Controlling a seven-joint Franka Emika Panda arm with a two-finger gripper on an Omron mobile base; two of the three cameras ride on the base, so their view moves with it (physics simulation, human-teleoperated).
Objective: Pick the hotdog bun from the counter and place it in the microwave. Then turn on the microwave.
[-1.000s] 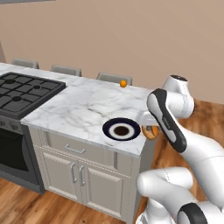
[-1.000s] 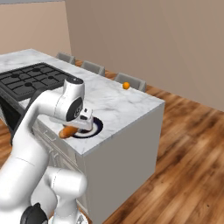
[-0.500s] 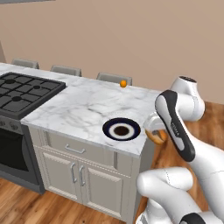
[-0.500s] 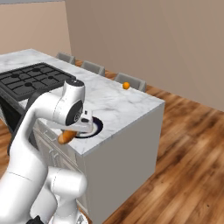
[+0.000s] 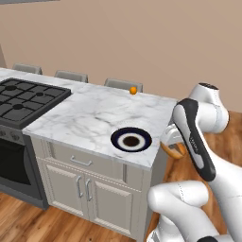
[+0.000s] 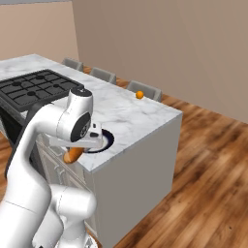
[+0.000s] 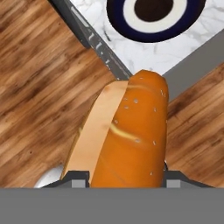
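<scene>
- Off the surface [image 5: 90, 116] edge, my claw [image 7: 120, 177] is closed on the hotdog bun [image 7: 120, 135].
- Bun's long axis runs straight out from the claw; I see no microwave yet.

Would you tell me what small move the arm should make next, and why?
Probably carry the hotdog bun onward toward the microwave: the hand already grips it, and it hangs off the counter edge above the wood floor.

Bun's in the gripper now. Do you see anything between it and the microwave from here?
Can't judge: the microwave isn't in these views. The hotdog bun is held in the gripper off the counter's edge, above the wood floor. Nearest things are the counter corner and the dark plate.
</scene>
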